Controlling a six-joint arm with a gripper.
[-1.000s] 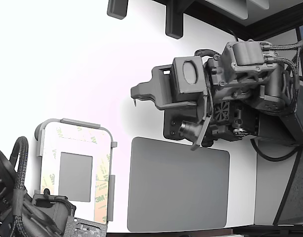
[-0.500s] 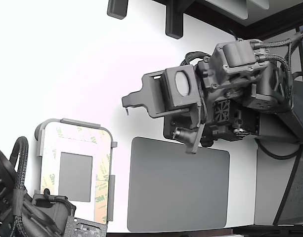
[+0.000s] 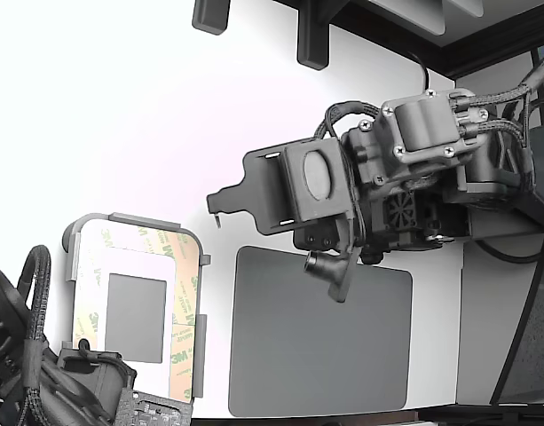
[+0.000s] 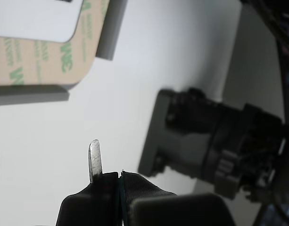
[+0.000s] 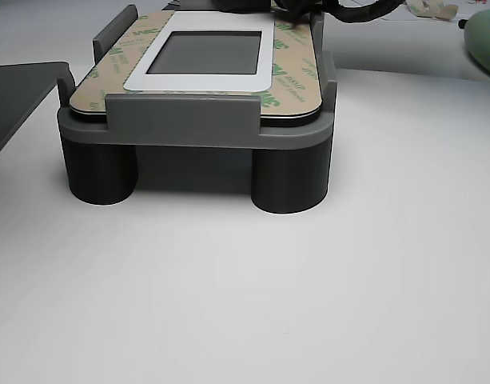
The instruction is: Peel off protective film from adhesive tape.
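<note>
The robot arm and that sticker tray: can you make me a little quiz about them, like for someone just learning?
1. True or false: the gripper is touching the film on the tray.
2. In the exterior view, what lies between the tray and the view's right edge? A) a red bowl B) a dark-grey mat C) a stack of books
3. Fill in: the green letters printed on the film read ____.

Key:
1. False. The gripper is over bare table, apart from the tray.
2. B
3. 3M
</note>
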